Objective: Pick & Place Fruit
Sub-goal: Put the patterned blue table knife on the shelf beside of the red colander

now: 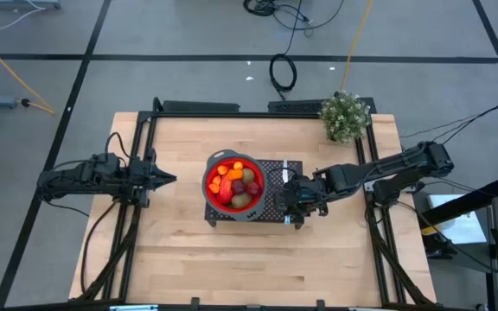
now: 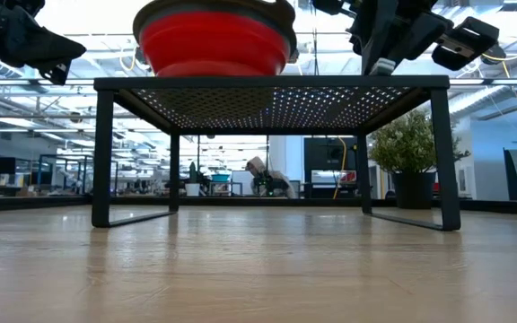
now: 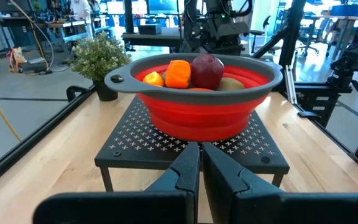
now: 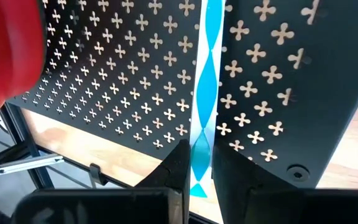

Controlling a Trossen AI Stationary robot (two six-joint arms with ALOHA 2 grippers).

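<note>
In the bowl on our black perforated rack (image 1: 275, 203), fruit (image 1: 236, 183) looks light and rigid; we'd pinch its middle, both claws pressed together

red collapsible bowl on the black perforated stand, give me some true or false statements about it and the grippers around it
1. The red collapsible bowl sits on the black perforated metal stand. True.
2. The bowl is empty. False: it holds toy fruit.
3. The right gripper is shut on a thin blue-and-white patterned strip. True.
4. The left gripper holds a fruit. False: it is shut on nothing, beside the bowl.
5. The leafy green potted plant stands on the stand. False: it stands on the table's far edge.
</note>
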